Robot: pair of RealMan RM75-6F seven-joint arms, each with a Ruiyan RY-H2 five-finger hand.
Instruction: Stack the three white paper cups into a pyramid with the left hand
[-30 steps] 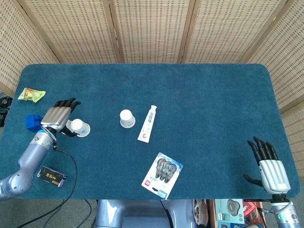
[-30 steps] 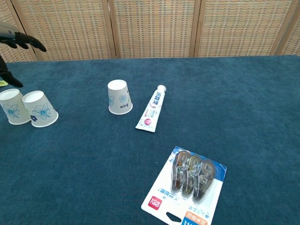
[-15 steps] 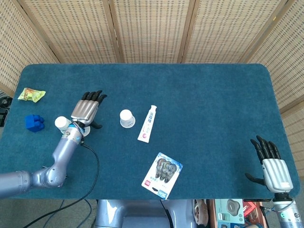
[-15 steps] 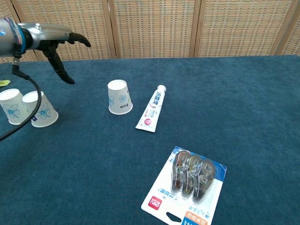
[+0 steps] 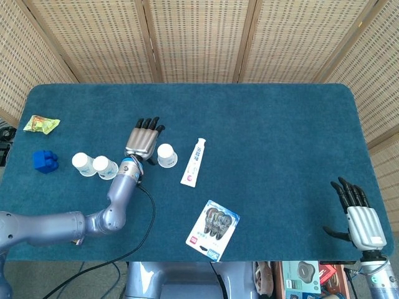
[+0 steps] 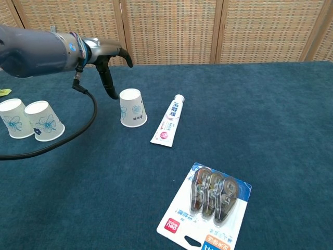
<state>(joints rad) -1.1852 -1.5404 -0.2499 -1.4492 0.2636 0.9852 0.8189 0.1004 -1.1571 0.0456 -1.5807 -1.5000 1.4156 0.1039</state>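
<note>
Far off at the left edge of the blue table point(image 5: 262, 118) lie a green snack packet point(image 5: 41, 124) and, nearer, a blue block point(image 5: 44, 161). Just right of the block two white paper cups stand upside down, touching each other: the left cup point(image 5: 81, 163) and the middle cup point(image 5: 105, 167). Right of them the left hand point(image 5: 141, 141) hovers with its fingers apart and holding nothing, just left of the third cup point(image 5: 166, 155), which also stands rim-down and well apart from the pair; whether the thumb touches that cup cannot be told. Beside this cup on the right lies a white toothpaste tube point(image 5: 194, 162), cap pointing to the far side. Nearer, at the table's front edge, rests a blister pack point(image 5: 212, 230) holding three rounded items. At the near right corner the right hand point(image 5: 358, 213) hangs over the table, fingers spread, gripping nothing.
</note>
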